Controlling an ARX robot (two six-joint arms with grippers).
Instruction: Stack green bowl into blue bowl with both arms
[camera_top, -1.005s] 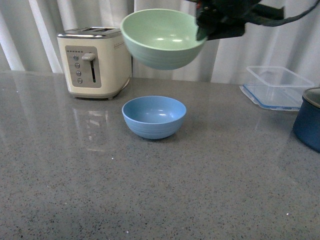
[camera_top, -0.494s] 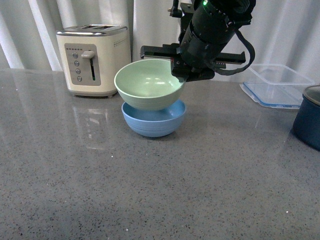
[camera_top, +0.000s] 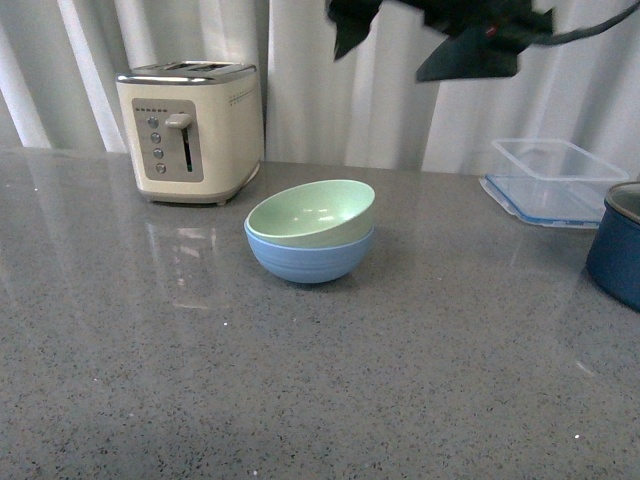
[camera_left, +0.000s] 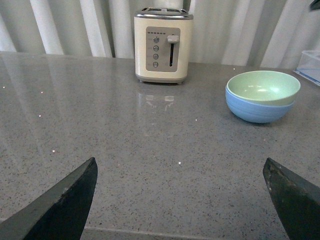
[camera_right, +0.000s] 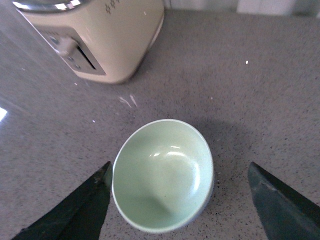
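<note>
Sitting inside the blue bowl (camera_top: 308, 260) on the grey counter (camera_top: 300, 400), the green bowl (camera_top: 312, 212) rests tilted (rim higher on the robot's right), its mouth facing up and leftward, near the toaster (camera_top: 190, 125). The right gripper (camera_right: 178, 165) hovers above it, fingers spread wide, touching nothing. The left gripper (camera_left: 180, 160) is likewise spread apart, holding nothing, well back from both bowls.
</note>
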